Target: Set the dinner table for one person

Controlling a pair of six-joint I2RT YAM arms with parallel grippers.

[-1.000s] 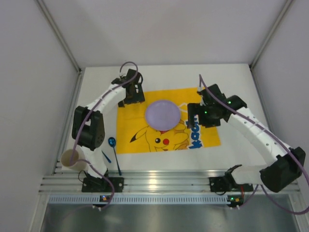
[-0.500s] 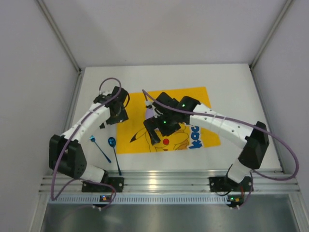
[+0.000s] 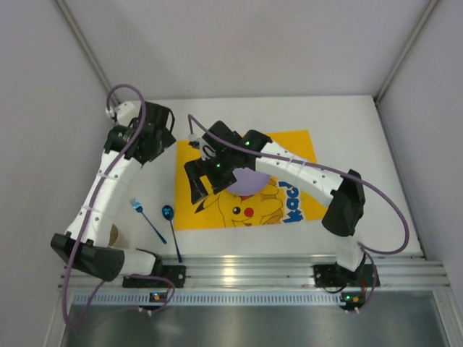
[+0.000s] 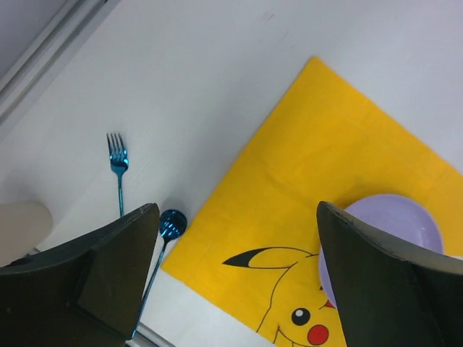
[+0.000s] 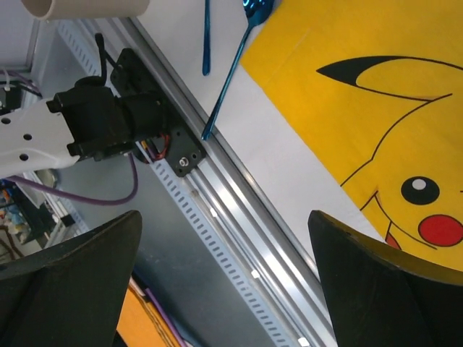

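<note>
The dinner table (image 3: 347, 123) is a white tabletop with a yellow Pikachu mat (image 3: 289, 155) on it. A lilac plate (image 3: 251, 182) lies on the mat, partly hidden under my right arm; the left wrist view also shows the plate (image 4: 394, 224). Left of the mat lie a blue fork (image 3: 137, 210) and a blue spoon (image 3: 168, 213). My left gripper (image 3: 148, 144) hangs open and empty above the table's back left. Over the mat's left edge my right gripper (image 3: 197, 186) is open and empty too.
A beige cup (image 4: 22, 228) stands at the near left, mostly hidden behind my left arm in the top view. The metal rail (image 3: 239, 271) runs along the table's near edge. White walls close in the back and both sides.
My left gripper has swung from the mat's far-left corner out to the table's back left. My right gripper has crossed leftward over the plate to the mat's left edge.
</note>
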